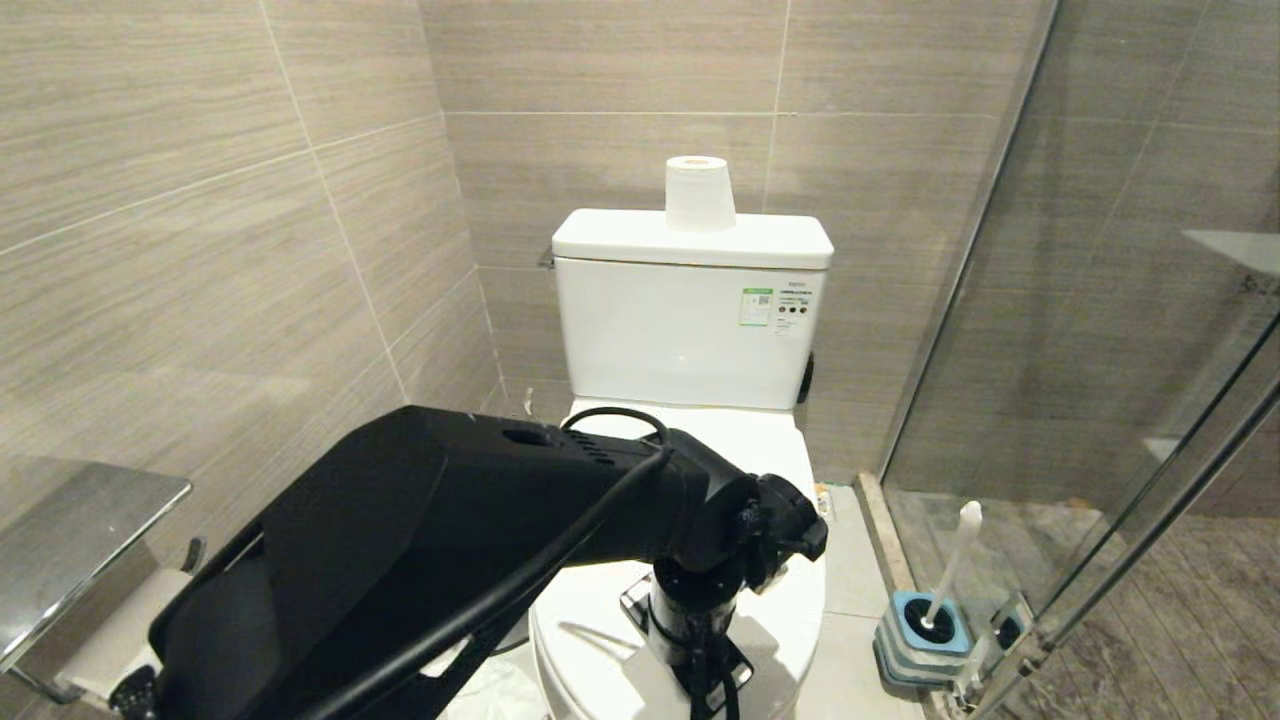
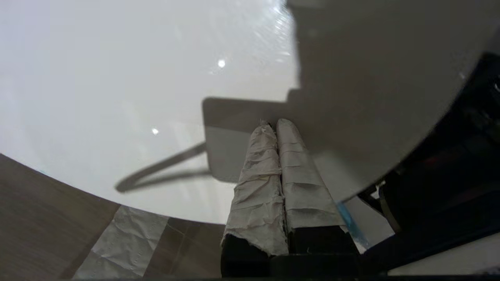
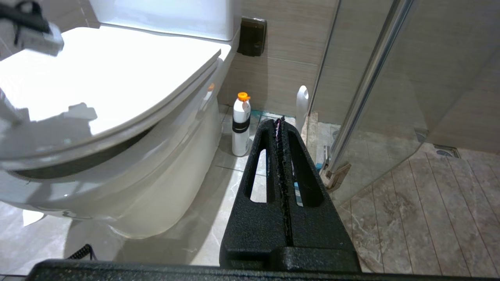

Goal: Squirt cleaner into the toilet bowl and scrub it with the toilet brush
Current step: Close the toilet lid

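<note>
Both grippers pressed shut and empty: left gripper (image 2: 276,124) over toilet bowl (image 1: 790,610) lid's front edge, right gripper (image 3: 279,121) beside it.

Head view: you are looking forward and down from above the closed toilet bowl (image 1: 790,450), facing its tank and the rear wall, with the toilet brush (image 1: 950,560) on the floor to the right. Left wrist view: you are looking from very near, straight onto the lid's front edge. Right wrist view: you are looking from low beside the bowl's right flank toward the rear wall. All three views are sharing the lid.
</note>
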